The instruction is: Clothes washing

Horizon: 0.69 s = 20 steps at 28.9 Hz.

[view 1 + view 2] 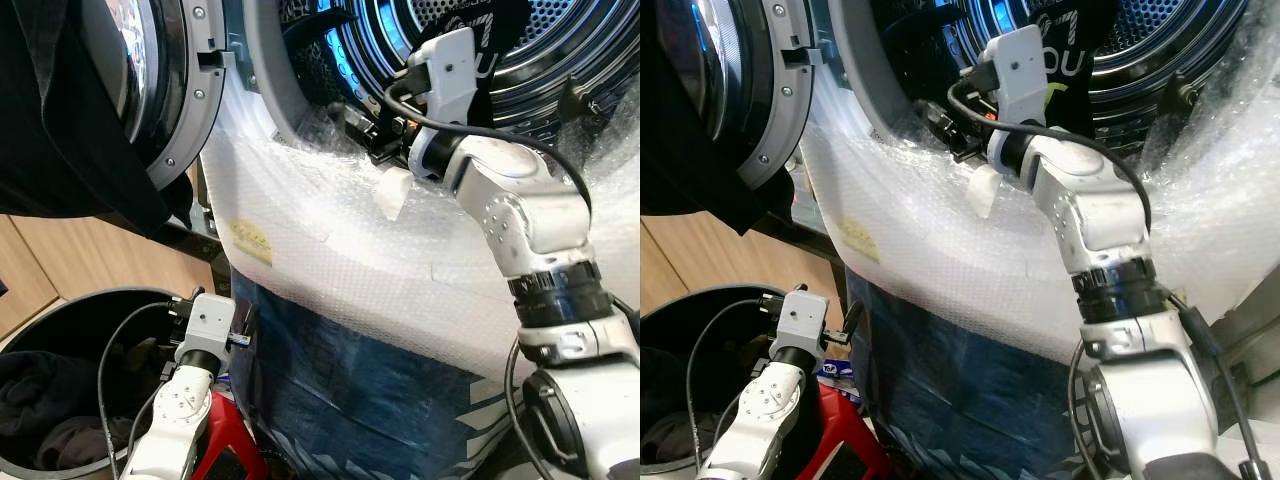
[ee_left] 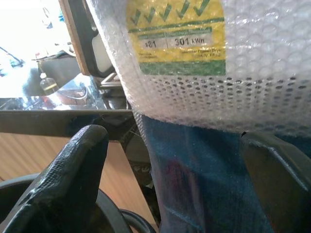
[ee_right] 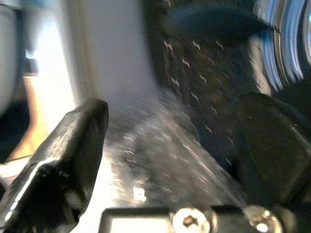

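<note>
Left eye view showed the right end effector (image 1: 362, 128) reaching up to the lower rim of the washing machine's drum (image 1: 480, 50), whose door (image 1: 150, 90) stood swung open to the robot's left. Bubble wrap (image 1: 330, 230) covered the machine's front. A dark garment (image 1: 60, 120) hung over the open door, and more dark clothes (image 1: 40, 400) lay in a round black basket (image 1: 75, 300) low on the left. The left end effector (image 1: 243, 335) hovered beside the basket's rim, close to the machine's front.

Right eye view showed a dark garment with pale lettering (image 1: 1085, 45) inside the drum, just beyond the right arm.

Left wrist view showed the left fingers (image 2: 68, 179) spread apart, nothing between them, facing the bubble wrap and a yellow energy label (image 2: 177, 36).

Right wrist view, blurred, showed the right fingers (image 3: 63, 155) spread wide and empty at the door seal.

Loading appeared to be the step in hand: some clothes were in the drum, others waited in the basket. The next move likely called for drawing the right arm clear of the opening and lowering an end effector into the basket for another garment.
</note>
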### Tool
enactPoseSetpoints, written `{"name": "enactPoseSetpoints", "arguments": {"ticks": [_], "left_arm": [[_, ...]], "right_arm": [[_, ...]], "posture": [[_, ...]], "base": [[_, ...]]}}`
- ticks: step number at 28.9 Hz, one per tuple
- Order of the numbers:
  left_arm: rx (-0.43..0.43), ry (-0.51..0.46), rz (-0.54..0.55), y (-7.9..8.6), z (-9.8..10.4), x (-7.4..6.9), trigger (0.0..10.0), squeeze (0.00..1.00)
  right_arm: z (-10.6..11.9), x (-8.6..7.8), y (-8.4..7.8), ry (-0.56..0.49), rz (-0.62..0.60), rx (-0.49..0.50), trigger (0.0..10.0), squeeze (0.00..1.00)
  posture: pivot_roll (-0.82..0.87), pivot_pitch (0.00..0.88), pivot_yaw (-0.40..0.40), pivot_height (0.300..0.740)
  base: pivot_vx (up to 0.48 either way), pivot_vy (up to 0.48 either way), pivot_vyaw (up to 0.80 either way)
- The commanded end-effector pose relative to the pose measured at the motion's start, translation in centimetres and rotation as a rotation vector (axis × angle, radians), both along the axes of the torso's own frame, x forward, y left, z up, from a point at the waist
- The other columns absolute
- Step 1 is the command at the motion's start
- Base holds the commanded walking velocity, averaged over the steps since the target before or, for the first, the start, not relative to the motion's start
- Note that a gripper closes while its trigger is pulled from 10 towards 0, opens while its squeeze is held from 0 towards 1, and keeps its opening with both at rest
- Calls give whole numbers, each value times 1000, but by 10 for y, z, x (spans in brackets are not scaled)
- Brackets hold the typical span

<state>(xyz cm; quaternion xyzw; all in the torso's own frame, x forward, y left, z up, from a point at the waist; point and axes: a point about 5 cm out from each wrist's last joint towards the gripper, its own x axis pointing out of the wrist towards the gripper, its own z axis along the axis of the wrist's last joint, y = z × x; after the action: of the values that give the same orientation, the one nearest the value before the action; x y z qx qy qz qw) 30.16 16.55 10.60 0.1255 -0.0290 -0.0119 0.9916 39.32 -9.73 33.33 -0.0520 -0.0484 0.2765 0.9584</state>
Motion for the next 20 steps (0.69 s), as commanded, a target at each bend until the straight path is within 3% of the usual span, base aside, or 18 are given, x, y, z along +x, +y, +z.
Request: {"name": "enactPoseSetpoints", "arguments": {"ticks": [1,7,12,20], "left_arm": [[-17,-4,10,-2,2,-1,10000,0],[-38,2,16,-7,1,-2,10000,0],[-47,6,19,-7,1,-2,10000,0],[-56,20,46,-7,-2,-4,10000,0]], "right_arm": [[2,4,-5,26,-56,22,10000,0],[7,23,-19,116,-216,110,10000,0],[11,27,-28,131,-262,120,10000,0],[25,32,-54,53,-440,72,10000,0]], "posture": [[-12,0,-64,740],[-6,0,-74,740],[-8,0,-81,740],[10,0,-91,740]], "base": [[0,0,0],[0,0,0],[0,0,0],[0,0,0]]}}
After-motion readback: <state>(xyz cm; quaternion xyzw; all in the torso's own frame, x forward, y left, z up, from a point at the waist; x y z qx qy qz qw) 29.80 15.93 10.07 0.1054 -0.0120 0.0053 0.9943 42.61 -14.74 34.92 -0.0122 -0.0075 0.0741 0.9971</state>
